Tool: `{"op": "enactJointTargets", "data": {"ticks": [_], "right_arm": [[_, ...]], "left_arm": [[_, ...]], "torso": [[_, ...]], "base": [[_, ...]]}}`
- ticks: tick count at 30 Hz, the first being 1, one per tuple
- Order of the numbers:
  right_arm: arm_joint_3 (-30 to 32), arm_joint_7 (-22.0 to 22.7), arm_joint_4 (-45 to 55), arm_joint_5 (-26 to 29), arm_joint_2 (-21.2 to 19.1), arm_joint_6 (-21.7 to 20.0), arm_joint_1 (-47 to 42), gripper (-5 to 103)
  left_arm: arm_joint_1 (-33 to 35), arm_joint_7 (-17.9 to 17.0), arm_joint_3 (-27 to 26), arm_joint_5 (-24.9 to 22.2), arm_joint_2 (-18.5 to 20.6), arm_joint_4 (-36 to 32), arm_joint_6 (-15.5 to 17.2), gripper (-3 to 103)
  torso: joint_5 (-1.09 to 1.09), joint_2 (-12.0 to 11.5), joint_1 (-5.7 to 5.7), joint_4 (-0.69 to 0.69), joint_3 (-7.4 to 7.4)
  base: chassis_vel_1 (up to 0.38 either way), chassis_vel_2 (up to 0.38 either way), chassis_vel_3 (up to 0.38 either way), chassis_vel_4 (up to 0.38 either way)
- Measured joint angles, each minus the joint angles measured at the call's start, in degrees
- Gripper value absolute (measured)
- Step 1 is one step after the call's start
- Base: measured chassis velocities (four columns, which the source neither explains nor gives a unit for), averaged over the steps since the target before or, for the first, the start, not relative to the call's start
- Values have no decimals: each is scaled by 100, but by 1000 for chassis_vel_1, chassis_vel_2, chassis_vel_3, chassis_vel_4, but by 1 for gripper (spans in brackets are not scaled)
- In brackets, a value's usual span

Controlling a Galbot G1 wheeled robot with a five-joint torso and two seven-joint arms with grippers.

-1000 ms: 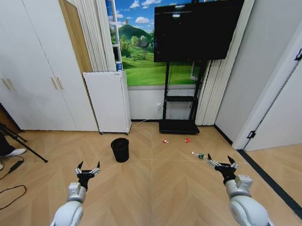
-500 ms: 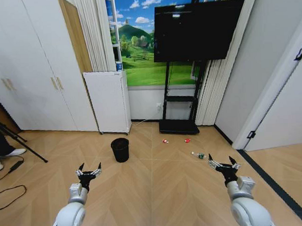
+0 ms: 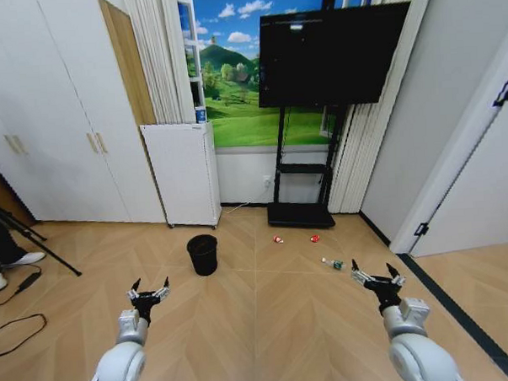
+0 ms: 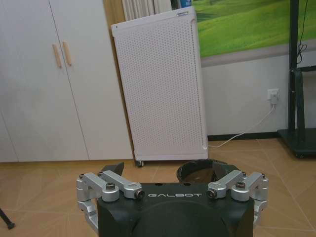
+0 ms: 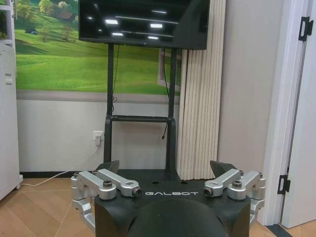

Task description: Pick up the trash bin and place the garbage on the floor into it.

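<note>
A: How would you expect the small black round wastebasket with the dark mesh-like wall (image 3: 203, 253) to handle?

B: Light, I'd judge, and fairly stiff; it looks empty, so little weight; the wall tapers slightly toward the base, so a pinch low on the side might slide; the round rim looks the better hold, one finger inside and one outside.

A: Where does it stand?

B: Upright on the herringbone wood floor (image 3: 268, 308), ahead of the robot and a little to its left, in front of the tall white perforated appliance (image 3: 183, 171); in the left wrist view its rim (image 4: 200, 170) peeks up just beyond the gripper body.

A: And the litter?

B: Two tiny red-and-white crumpled scraps (image 3: 277, 238) (image 3: 314, 238) lie near the foot of the black television stand (image 3: 302, 212), apart from each other; a small clear plastic bottle with a green label (image 3: 331, 263) lies on its side nearer the robot's right; all should be feather-light, the scraps soft, the bottle smooth and apt to roll.

A: The arms?

B: Both reach forward and low, well short of everything; the left gripper (image 3: 149, 294) has its fingers spread wide, holding nothing, well apart from the bin; the right gripper (image 3: 375, 280) is likewise spread and empty, near the bottle but not touching it.
</note>
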Motion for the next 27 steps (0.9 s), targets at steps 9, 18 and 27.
{"op": "enactJointTargets", "data": {"ticks": [9, 18, 27], "right_arm": [[-1, -1, -80, -82, 32, 86, 7, 100], [-6, -124, -245, -130, 6, 74, 80, 100], [-7, -127, -256, -42, 21, 88, 55, 100]], "left_arm": [[-140, 25, 57, 16, -32, 161, -195, 100], [-94, 273, 37, 219, -32, 237, -505, 97], [-47, 310, 30, 282, -44, 238, -567, 98]], "torso": [[0, -1, 1, 0, -2], [1, -12, -4, 0, -7], [0, -18, -9, 0, -12]], "base": [[0, 0, 0, 0], [0, 0, 0, 0], [-31, 25, 26, -30]]}}
